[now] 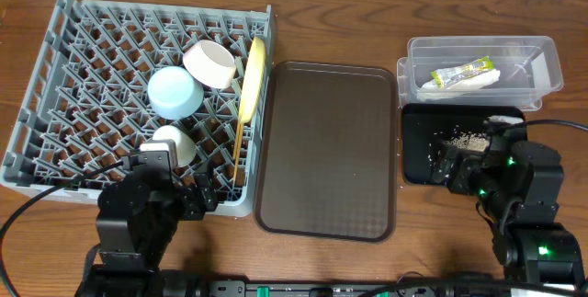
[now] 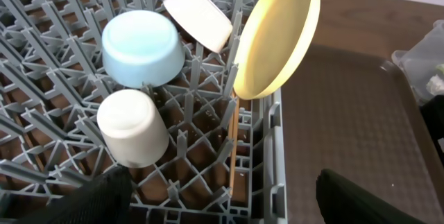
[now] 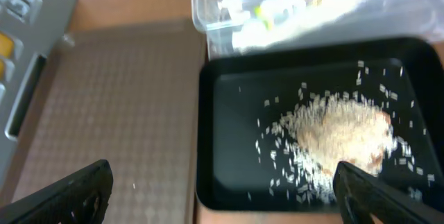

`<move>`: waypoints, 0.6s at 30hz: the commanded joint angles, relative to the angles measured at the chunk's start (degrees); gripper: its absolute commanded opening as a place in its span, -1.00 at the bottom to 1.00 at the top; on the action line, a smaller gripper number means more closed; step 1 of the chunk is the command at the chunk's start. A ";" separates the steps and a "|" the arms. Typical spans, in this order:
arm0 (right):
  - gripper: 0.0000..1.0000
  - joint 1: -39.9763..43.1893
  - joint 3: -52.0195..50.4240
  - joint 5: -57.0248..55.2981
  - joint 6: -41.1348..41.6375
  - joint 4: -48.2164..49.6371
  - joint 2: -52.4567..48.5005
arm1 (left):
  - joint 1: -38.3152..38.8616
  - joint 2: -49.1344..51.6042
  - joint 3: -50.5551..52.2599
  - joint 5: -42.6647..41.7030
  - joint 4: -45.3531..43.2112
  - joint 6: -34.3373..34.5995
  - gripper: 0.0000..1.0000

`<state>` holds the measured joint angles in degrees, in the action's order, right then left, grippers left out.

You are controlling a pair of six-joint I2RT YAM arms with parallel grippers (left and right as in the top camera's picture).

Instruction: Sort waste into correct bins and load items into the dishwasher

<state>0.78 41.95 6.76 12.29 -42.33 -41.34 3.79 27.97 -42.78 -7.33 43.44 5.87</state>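
The grey dish rack (image 1: 83, 58) holds the light-blue bowl (image 1: 175, 92), the white bowl (image 1: 209, 63), the small white cup (image 1: 173, 142), the pale-yellow plate (image 1: 253, 78) on edge, and the chopsticks (image 1: 240, 150). The clear tub (image 1: 542, 58) holds the green-and-yellow wrapper (image 1: 462, 74) and the white napkin (image 1: 482, 81). Rice scraps (image 1: 464, 139) lie in the black tray (image 1: 418, 141). My left gripper (image 2: 225, 203) is open and empty over the rack's near right corner. My right gripper (image 3: 222, 200) is open and empty over the black tray's near left corner (image 3: 236, 113).
The brown serving tray (image 1: 326, 150) lies between the rack and the two bins. In the left wrist view the plate (image 2: 277, 37) leans over the rack's right wall, with the chopsticks (image 2: 234, 141) below it. Wooden table runs along the front.
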 commanded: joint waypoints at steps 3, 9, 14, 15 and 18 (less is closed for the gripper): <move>0.99 -0.63 -0.50 -0.52 -0.79 -3.45 0.09 | -0.13 0.00 0.46 -0.13 0.00 -0.92 0.75; 0.98 -0.63 -0.50 -0.52 -0.79 -7.41 0.09 | -0.13 0.00 0.46 -0.13 0.00 -0.92 0.75; 0.98 -0.63 -0.50 -0.52 -0.79 -8.76 0.09 | -0.13 0.00 0.46 -0.13 0.00 -0.92 0.75; 0.98 -0.63 -0.50 -0.52 -0.79 -8.79 0.09 | -0.13 0.00 0.46 -0.13 0.00 -0.92 0.75; 0.99 -0.63 -0.50 -0.52 -0.79 -11.34 0.42 | -0.13 0.00 0.46 -0.13 0.00 -0.92 0.75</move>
<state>0.78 41.82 6.59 12.27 -51.96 -41.34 3.79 27.97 -42.78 -7.33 43.46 5.72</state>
